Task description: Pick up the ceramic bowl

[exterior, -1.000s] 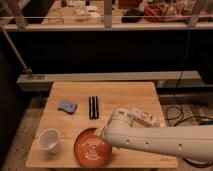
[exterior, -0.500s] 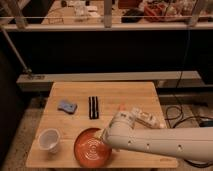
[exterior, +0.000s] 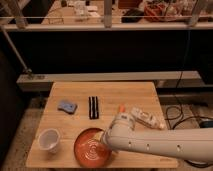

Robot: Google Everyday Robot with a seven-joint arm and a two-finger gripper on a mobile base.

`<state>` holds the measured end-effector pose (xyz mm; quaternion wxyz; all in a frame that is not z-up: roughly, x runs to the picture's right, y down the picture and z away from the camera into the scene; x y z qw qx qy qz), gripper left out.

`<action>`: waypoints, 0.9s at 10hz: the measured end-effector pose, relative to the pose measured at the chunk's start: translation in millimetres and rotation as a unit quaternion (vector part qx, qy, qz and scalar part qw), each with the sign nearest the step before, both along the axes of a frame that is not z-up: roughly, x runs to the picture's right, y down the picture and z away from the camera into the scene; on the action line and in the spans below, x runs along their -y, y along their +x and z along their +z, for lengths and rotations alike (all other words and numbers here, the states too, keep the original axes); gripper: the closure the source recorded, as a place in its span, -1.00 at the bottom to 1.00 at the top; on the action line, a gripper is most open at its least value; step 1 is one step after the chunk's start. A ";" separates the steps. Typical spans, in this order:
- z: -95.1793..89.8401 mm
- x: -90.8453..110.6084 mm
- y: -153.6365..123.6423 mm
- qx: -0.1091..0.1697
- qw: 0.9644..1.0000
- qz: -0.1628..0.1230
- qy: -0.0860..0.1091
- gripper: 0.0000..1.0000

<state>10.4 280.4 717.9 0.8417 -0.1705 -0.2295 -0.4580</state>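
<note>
The ceramic bowl [exterior: 90, 148] is a wide, shallow orange-red dish with faint white rings in its centre. It sits on the wooden table [exterior: 107, 92] near the front edge, left of the middle. My gripper [exterior: 104, 140] is at the end of the white arm [exterior: 155, 142], which reaches in from the right. The gripper is low over the bowl's right rim, and the arm hides that side of the bowl.
A small white cup [exterior: 49, 140] stands left of the bowl. A blue sponge [exterior: 66, 106] and a black bar-like object [exterior: 93, 107] lie farther back. A white packet [exterior: 144, 117] lies on the right. Behind the table is a dark shelf unit with a rail.
The arm has moved a little lower and nearer to the bowl's right rim. The bowl, the cup and the other objects have not moved.
</note>
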 end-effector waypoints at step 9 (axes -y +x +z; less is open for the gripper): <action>11.3 -20.0 -1.9 0.012 1.000 0.011 -0.014 -0.15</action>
